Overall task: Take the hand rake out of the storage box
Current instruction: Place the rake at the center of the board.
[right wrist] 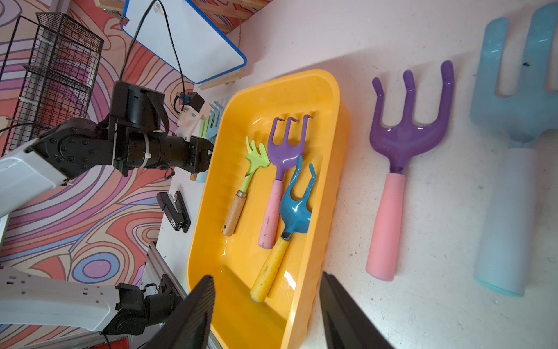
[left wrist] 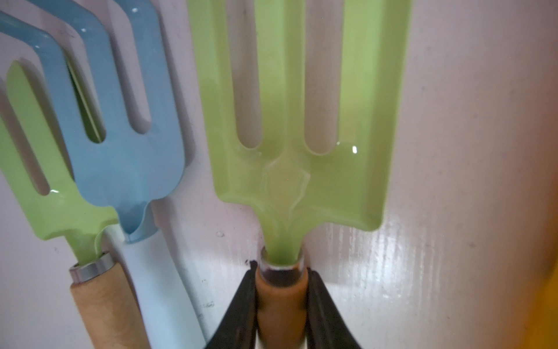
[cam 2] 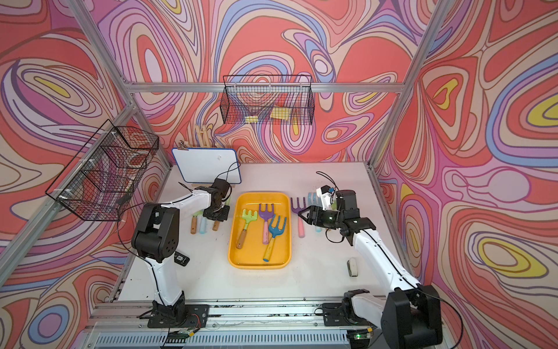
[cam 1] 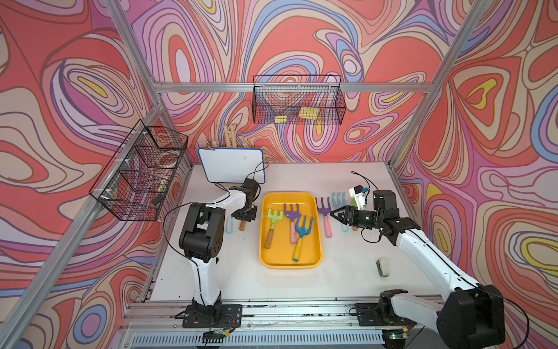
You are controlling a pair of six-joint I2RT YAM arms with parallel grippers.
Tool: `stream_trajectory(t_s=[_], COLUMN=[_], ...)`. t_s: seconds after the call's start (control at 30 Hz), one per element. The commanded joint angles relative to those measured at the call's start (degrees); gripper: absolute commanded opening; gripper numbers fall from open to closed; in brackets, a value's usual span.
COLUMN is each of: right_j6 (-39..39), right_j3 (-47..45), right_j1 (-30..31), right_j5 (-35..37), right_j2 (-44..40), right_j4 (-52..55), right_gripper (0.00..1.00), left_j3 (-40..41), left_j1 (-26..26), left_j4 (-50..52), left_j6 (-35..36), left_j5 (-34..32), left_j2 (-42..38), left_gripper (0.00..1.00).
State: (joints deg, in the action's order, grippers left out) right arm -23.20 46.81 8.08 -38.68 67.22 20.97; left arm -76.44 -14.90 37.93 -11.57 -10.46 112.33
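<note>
The yellow storage box [cam 1: 279, 255] lies mid-table in both top views. Three hand rakes lie in it: a green one with a wooden handle [cam 1: 273, 223], a purple one with a pink handle [cam 1: 292, 225] and a blue one with a yellow handle [cam 1: 302, 238]. Left of the box, my left gripper [left wrist: 282, 290] is shut on the wooden handle of another green rake [left wrist: 302, 169], low at the white tabletop. My right gripper [right wrist: 268, 276] is open and holds nothing. It hovers at the box's right rim, next to a purple rake [cam 1: 325, 216].
A light blue rake [right wrist: 510, 151] lies right of the purple one. Another green rake [left wrist: 39, 181] and a blue one [left wrist: 126, 151] lie beside the held rake. A whiteboard [cam 1: 231, 164], two wire baskets [cam 1: 139, 172], a stapler [cam 2: 181, 259] and a white eraser [cam 1: 383, 266] surround the work area.
</note>
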Motion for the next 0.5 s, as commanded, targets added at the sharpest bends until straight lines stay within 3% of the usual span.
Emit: stream_trajectory(t_s=[0.0, 0.33, 0.47], right_j6=[0.52, 0.49, 0.52], right_j3=[-0.81, -0.84, -0.75], right_j1=[0.47, 0.54, 0.76], right_j5=[0.42, 0.43, 0.5], right_j2=[-0.58, -0.51, -0.34], right_j4=[-0.54, -0.59, -0.64], right_gripper=[0.61, 0.61, 0.62], left_j3=[-0.22, 0.14, 0.5], left_j1=[0.72, 1.75, 1.71], left_j4=[2.01, 3.01, 2.9], left_j6=[-0.56, -0.9, -0.86], left_j5=[-0.66, -2.33, -2.55], left_j2=[0.16, 0.28, 0.01], left_gripper=[0.18, 0.21, 0.31])
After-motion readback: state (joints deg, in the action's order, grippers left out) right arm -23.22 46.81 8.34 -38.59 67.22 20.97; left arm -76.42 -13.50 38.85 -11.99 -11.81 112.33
